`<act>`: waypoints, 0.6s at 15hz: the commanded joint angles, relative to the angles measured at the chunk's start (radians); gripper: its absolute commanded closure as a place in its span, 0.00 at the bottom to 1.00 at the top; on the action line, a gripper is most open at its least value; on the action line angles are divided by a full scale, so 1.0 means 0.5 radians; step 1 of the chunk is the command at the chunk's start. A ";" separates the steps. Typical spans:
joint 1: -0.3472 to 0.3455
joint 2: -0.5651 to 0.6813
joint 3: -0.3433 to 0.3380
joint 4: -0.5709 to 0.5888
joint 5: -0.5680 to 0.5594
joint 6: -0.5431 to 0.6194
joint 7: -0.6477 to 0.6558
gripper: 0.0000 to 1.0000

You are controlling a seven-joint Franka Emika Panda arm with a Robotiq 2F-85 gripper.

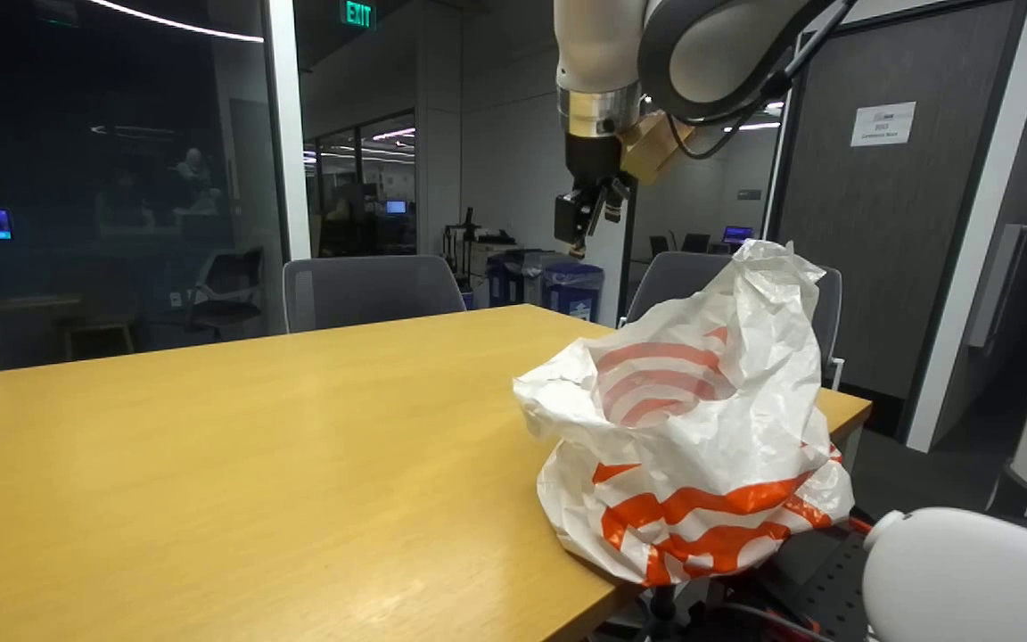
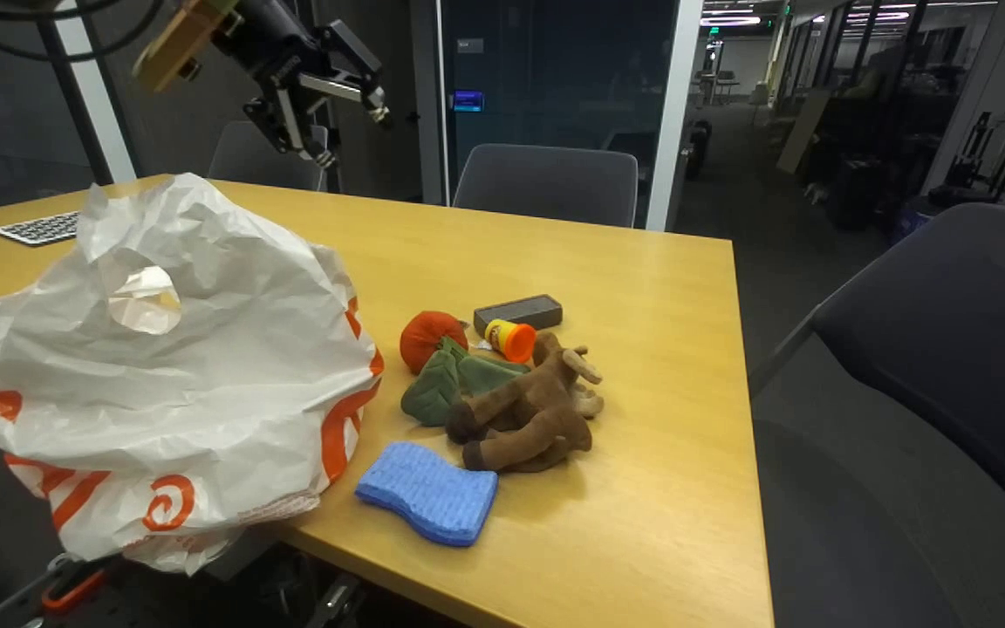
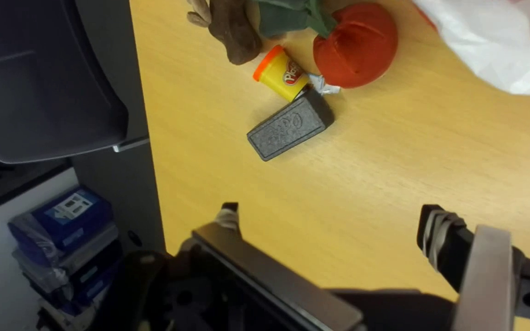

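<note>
My gripper (image 3: pixel 331 209) stands open above the table, its fingers wide apart with nothing between them; both exterior views show it raised in the air. Nearest to it in the wrist view is a dark grey eraser block (image 3: pixel 288 131). Against that block lies a yellow Play-Doh can (image 3: pixel 284 78) with an orange lid. Beside the can are a red-orange plush (image 3: pixel 359 48) with green leaf-like cloth (image 2: pixel 459 388) and a brown stuffed animal (image 2: pixel 529 414). A blue sponge (image 2: pixel 428 493) lies near the table's front edge in an exterior view. Nothing is touched by the gripper.
A large crumpled white plastic bag (image 2: pixel 232 384) with orange-red markings stands at the table's edge, its contents hidden. Behind it, a keyboard (image 2: pixel 42 228) is partly covered from view. Grey chairs (image 2: pixel 546 183) surround the wooden table (image 1: pixel 299 464). A scrap of white paper (image 3: pixel 325 86) touches the plush.
</note>
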 commanded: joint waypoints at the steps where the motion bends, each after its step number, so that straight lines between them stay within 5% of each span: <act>1: -0.061 0.292 -0.042 0.255 -0.236 -0.132 0.445 0.00; 3: -0.022 0.404 -0.105 0.352 -0.274 -0.263 0.640 0.00; 4: 0.055 0.275 -0.174 0.195 -0.223 -0.148 0.467 0.00; 9: 0.070 0.403 -0.212 0.311 -0.245 -0.230 0.592 0.00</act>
